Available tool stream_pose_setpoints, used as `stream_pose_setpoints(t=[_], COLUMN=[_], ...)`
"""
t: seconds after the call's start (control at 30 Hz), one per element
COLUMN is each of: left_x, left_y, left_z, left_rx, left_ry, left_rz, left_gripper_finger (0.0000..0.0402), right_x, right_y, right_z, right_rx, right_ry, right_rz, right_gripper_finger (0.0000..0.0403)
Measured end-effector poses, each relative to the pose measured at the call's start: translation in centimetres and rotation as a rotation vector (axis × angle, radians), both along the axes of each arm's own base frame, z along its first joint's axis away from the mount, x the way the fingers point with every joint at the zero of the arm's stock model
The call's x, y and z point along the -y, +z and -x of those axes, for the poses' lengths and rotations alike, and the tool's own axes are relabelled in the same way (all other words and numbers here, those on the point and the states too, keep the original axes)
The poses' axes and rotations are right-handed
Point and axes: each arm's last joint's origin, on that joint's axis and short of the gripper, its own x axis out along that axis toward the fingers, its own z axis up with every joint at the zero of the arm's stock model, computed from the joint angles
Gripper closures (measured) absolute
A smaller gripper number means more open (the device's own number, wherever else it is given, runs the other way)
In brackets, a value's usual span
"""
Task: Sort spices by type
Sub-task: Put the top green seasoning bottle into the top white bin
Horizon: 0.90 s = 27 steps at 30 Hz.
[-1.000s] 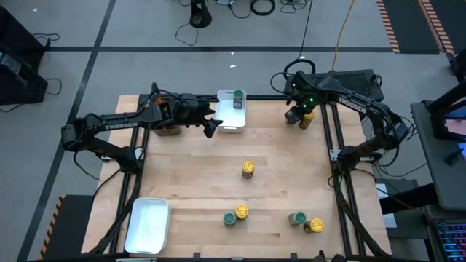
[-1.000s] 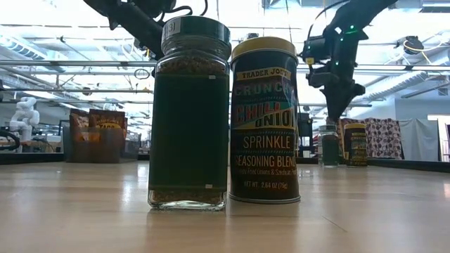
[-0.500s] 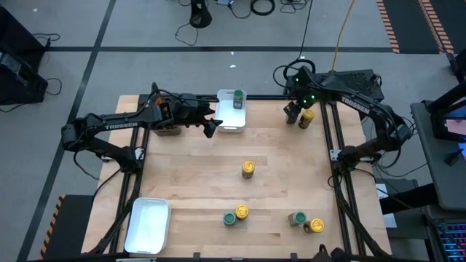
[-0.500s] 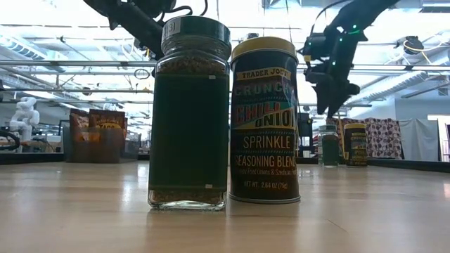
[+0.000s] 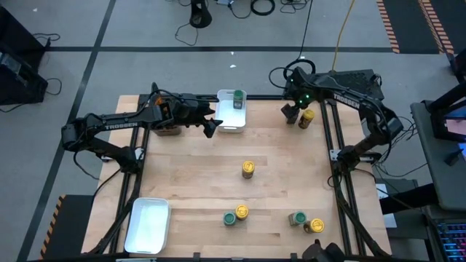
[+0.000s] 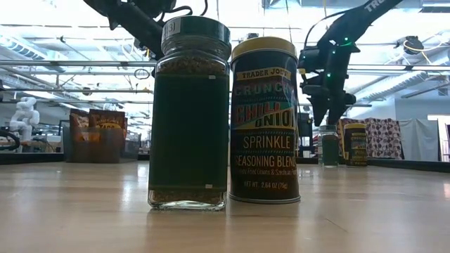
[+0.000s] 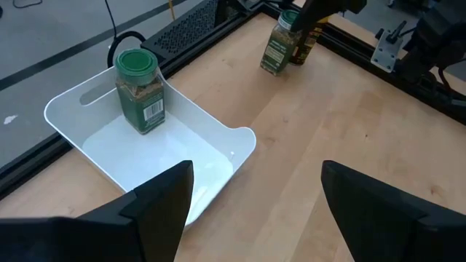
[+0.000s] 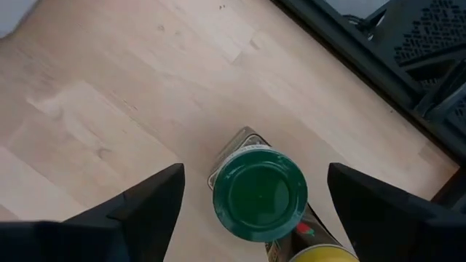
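At the table's far right, my right gripper (image 5: 291,113) hangs open, pointing down over a green-lidded spice jar (image 8: 258,193). Its fingers stand wide on either side of the lid without touching it. That jar stands upright on the wood, right beside a yellow-lidded jar (image 5: 307,118). My left gripper (image 5: 211,126) waits open near the far white tray (image 5: 230,124), which holds another upright green-lidded jar (image 7: 138,91). Several more jars stand farther forward: a yellow-lidded one (image 5: 248,169), a green and yellow pair (image 5: 234,215), and another pair (image 5: 306,223).
A second white tray (image 5: 148,224) lies at the near left corner. A dark bin (image 5: 166,129) sits behind my left arm at the far left. Black frame rails (image 5: 331,145) run along the right edge. Bare wood stretches across the table's middle.
My right gripper has opened above the green-lidded jar, which stays upright beside the yellow-lidded jar. The gripper has shifted slightly toward the table's left.
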Motion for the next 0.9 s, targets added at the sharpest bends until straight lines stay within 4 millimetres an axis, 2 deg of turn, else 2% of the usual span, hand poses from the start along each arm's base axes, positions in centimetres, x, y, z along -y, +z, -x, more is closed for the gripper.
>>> stream_pose_setpoints(t=[0.33, 0.57, 0.7, 0.9], left_x=[0.0, 0.0, 0.0, 0.0], left_y=[0.0, 0.0, 0.0, 0.0], left_z=[0.0, 0.0, 0.0, 0.0], left_rx=[-0.001, -0.001, -0.002, -0.002], left_ry=[0.000, 0.000, 0.000, -0.001], left_rz=[0.001, 0.000, 0.000, -0.001], left_gripper_finger=[0.0096, 0.0096, 0.0096, 0.0096], right_x=[-0.1, -0.1, -0.2, -0.4], right_y=[-1.5, -1.6, -1.6, -1.6], right_z=[0.1, 0.1, 0.2, 0.3], right_rx=[-0.017, -0.017, -0.023, -0.036], right_ry=[-0.006, -0.008, -0.016, -0.016], right_rz=[-0.028, -0.029, -0.040, -0.056], right_gripper_finger=[0.0097, 0.0117, 0.0141, 0.0202])
